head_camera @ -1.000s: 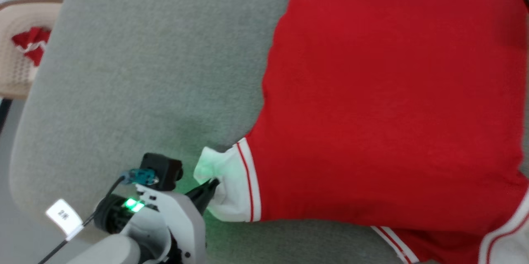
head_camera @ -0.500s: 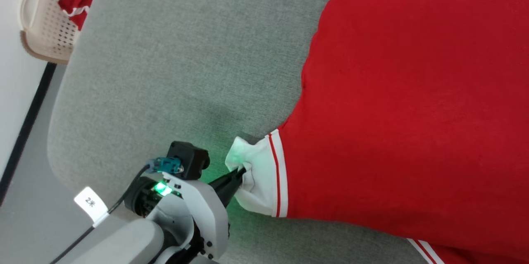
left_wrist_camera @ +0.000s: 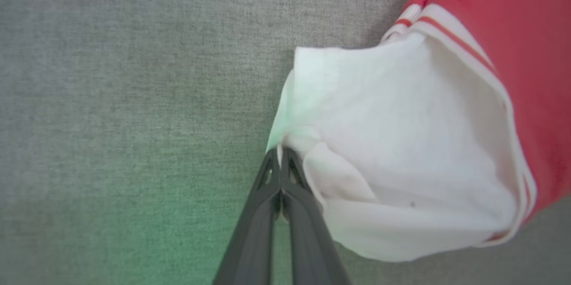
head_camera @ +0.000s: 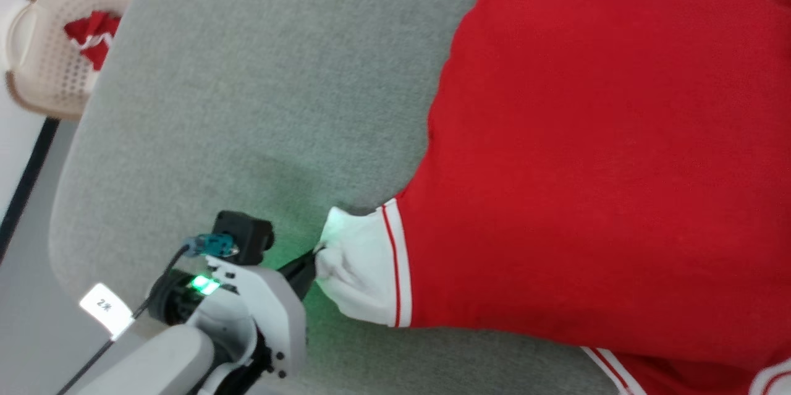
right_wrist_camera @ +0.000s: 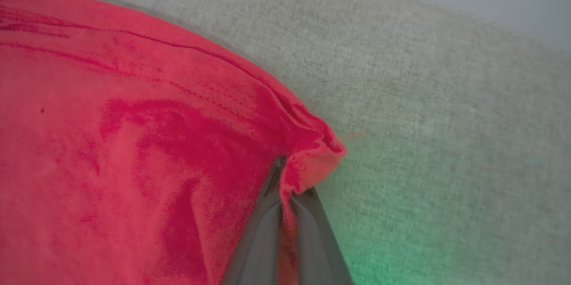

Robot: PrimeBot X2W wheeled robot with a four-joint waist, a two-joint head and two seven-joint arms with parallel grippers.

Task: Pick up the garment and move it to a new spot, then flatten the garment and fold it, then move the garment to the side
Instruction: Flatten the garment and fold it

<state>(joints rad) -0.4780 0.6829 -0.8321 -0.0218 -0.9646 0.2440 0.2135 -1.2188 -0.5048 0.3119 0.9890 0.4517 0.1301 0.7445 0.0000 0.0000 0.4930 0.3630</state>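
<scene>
Jaws of the right tool (right_wrist_camera: 287, 182) are newly clamping the garment's (head_camera: 587, 166) red corner; left tool (left_wrist_camera: 281, 153) is still pinching the white sleeve. Lower-left tag (head_camera: 105, 306) is showing "2".

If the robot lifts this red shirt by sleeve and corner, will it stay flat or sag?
Probably floppy: the white sleeve bunches where the left tool pinches it. Likely thin and light: the red corner puckers in the right tool. The shirt should sag between.
</scene>
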